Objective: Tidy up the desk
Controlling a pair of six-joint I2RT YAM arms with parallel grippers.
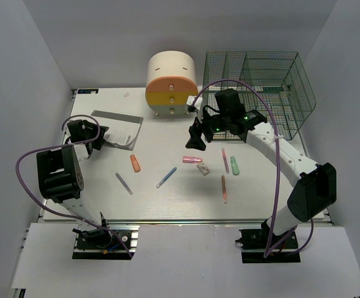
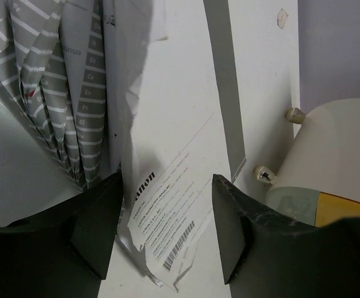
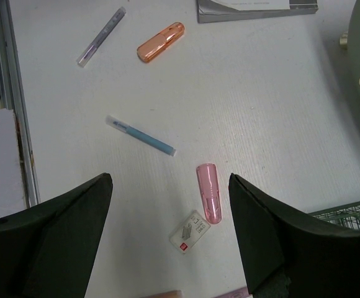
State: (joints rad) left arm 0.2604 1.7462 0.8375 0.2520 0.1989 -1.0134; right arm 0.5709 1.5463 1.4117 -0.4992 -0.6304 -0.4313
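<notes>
so, both arms out over the desk, nothing gripped

okay, the desk (image 1: 167, 208) is the big white top filling the middle of the overhead view. it has a metal rail along its near edge and grey walls close on the left, right and far sides.

left arm: base at the near left, black elbow block folded up over the left side, wrist reaching far to a stack of papers (image 1: 119, 129) by the left edge. the left gripper (image 2: 167, 230) points down at them with its jaws partway apart. a loose printed sheet's corner lies in the gap. neither pad looks pressed onto it, so i'd say it holds nothing. the drawer box (image 2: 329, 149) shows just right of it in the wrist view.

right arm: base at the near right, elbow up by the right edge, forearm stretched far and left across the front of the green mesh organizer (image 1: 261, 77). the right gripper (image 3: 169, 180) hangs above the desk, jaws wide, holding nothing. a pink capsule (image 3: 209, 192) lies under the gap and a small white packet (image 3: 190, 231) sits just beside it.

room: bare white top lies between the papers and the orange capsule (image 1: 135, 163), and along the near edge in front of the blue pen (image 1: 166, 177). on the right, several pens (image 1: 225, 160) lie close together by the forearm. the drawer box and organizer sit along the far edge.
</notes>
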